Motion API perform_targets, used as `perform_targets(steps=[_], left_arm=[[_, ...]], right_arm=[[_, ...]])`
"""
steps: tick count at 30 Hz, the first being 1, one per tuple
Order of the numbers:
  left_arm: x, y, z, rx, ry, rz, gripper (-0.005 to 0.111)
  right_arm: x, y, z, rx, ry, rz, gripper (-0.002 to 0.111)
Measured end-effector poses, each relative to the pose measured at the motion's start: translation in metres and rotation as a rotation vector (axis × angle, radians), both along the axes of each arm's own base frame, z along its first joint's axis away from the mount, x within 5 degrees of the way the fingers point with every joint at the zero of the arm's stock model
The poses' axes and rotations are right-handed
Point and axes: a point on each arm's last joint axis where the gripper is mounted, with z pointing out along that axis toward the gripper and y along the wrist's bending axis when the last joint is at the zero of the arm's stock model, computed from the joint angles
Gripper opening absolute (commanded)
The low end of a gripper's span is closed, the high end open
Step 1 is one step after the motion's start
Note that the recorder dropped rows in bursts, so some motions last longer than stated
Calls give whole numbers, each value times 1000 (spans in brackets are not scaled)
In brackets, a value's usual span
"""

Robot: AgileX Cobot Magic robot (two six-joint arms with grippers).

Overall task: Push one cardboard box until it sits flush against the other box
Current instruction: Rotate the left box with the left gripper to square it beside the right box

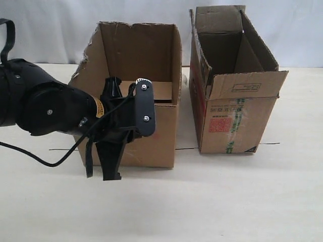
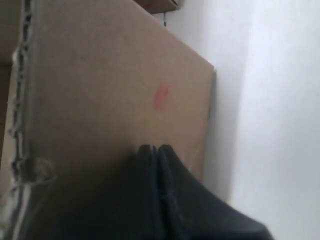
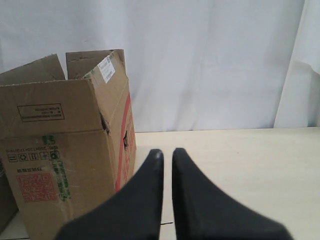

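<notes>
On the pale wooden table (image 1: 227,201), set before a white backdrop, two open cardboard boxes stand side by side with a strip of bare tabletop between them; they do not touch. The wide brown cardboard box with a ragged, torn rim and no flaps (image 1: 151,136) stands left of centre in the exterior view. The narrower, taller brown box with raised top flaps (image 1: 237,121) stands to its right.

The black left arm reaches in from the left edge, and the left gripper (image 1: 110,169) hangs in front of the wide box's front face, fingers pointing down. Seen from the left wrist, its two fingers are pressed together, holding nothing, and the tips (image 2: 154,149) lie against a plain face of that box (image 2: 110,90).

From the right wrist, the right gripper (image 3: 166,152) hovers over the table beside the narrower box (image 3: 60,150), its jaws drawn almost together with only a thin slit between them and nothing gripped.

A red square label (image 1: 220,123) and a strip of green-printed tape (image 1: 235,126) mark the narrower box's front. A thin dark line (image 1: 186,148) crosses the tabletop between the boxes.
</notes>
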Motion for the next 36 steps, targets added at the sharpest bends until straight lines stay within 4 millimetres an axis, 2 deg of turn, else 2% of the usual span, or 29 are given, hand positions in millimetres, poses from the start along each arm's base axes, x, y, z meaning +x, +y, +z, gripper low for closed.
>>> perform_targets(steps=[16,26,36], left_arm=[[16,-10,-20,-48,-61,3,0],[32,-23,-7,-92,-111,3,0],[33,-23,-13,-59,-75,2,0]], right_arm=[[0,0,0,0,0,0,5],[0,0,0,0,0,0,5],[0,0,0,0,0,0,5]])
